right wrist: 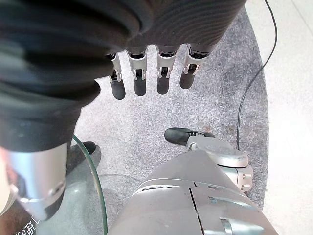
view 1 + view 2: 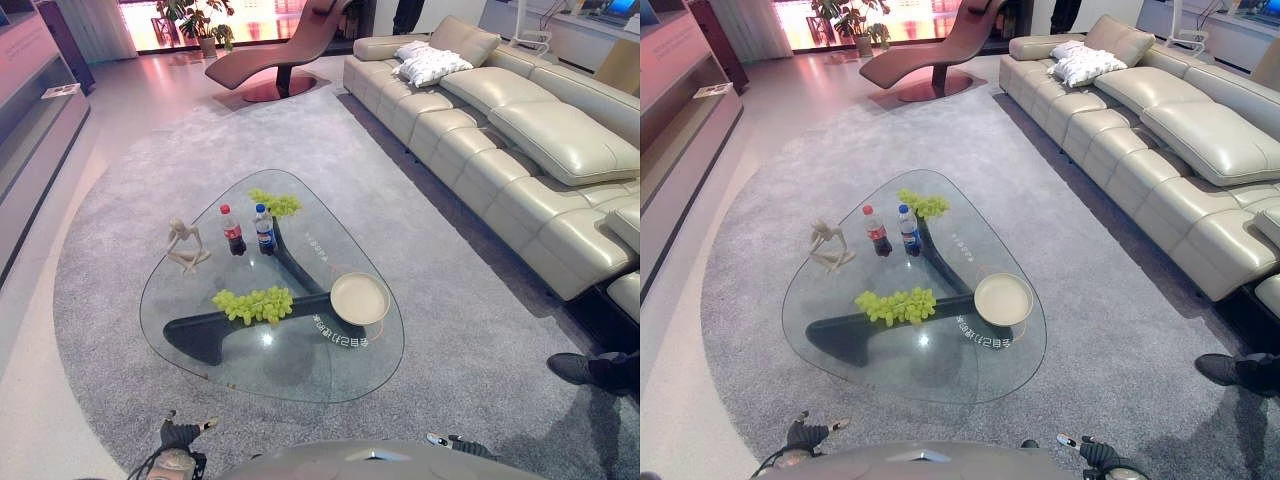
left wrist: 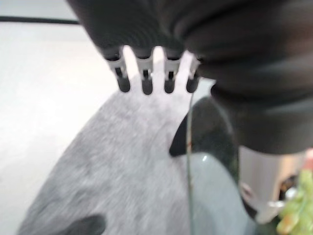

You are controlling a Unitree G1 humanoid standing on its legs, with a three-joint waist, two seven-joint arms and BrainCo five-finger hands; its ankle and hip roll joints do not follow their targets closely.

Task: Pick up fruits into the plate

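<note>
**Grapes waited on the table, both hands low and empty**

We stood at the near edge of the glass table point(image 2: 200, 350). The plate point(image 2: 359, 298) lay right of the near grapes point(image 2: 255, 304), a bunch stretched left to right; more grapes point(image 2: 274, 203) lay farther off. Our left hand point(image 2: 180, 434) was nearer the near bunch than our right hand point(image 2: 1095, 453); both hung straight-fingered, holding nothing.
</note>
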